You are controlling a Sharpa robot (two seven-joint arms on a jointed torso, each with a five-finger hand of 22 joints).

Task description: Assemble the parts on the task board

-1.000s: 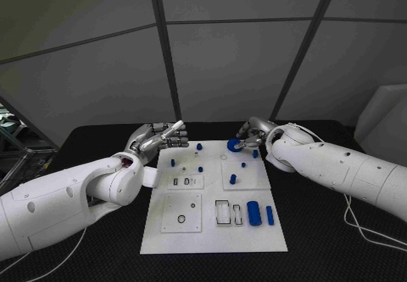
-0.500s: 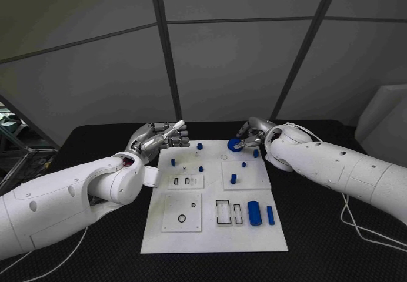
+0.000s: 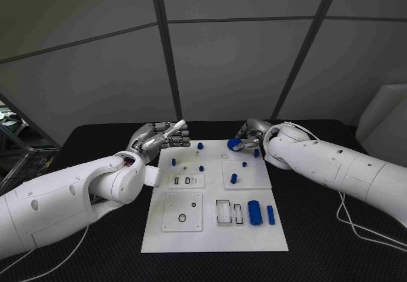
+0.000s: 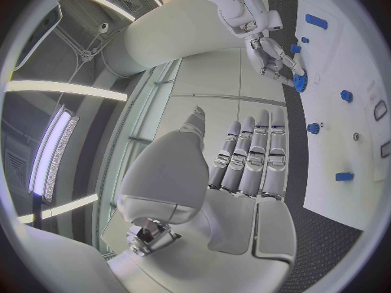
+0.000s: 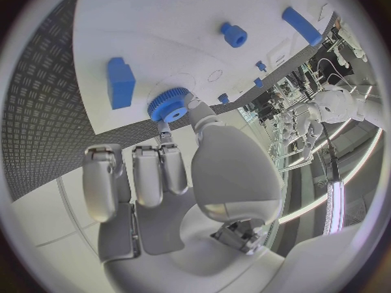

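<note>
On the board (image 3: 212,235), nearest the robot, a thick blue cylinder (image 3: 253,212) lies beside a thinner rod (image 3: 270,215) at the right. Mid-board, small blue pegs (image 3: 233,178) stand upright (several, well apart). At the far right corner the right hand (image 3: 246,136) pinches a blue gear (image 3: 235,144) between thumb and fingertip, just above the board; a blue block (image 5: 120,82) stands near it. At the far left corner the left hand (image 3: 159,138) hovers, holding nothing, fingers straight and close together, thumb apart.
</note>
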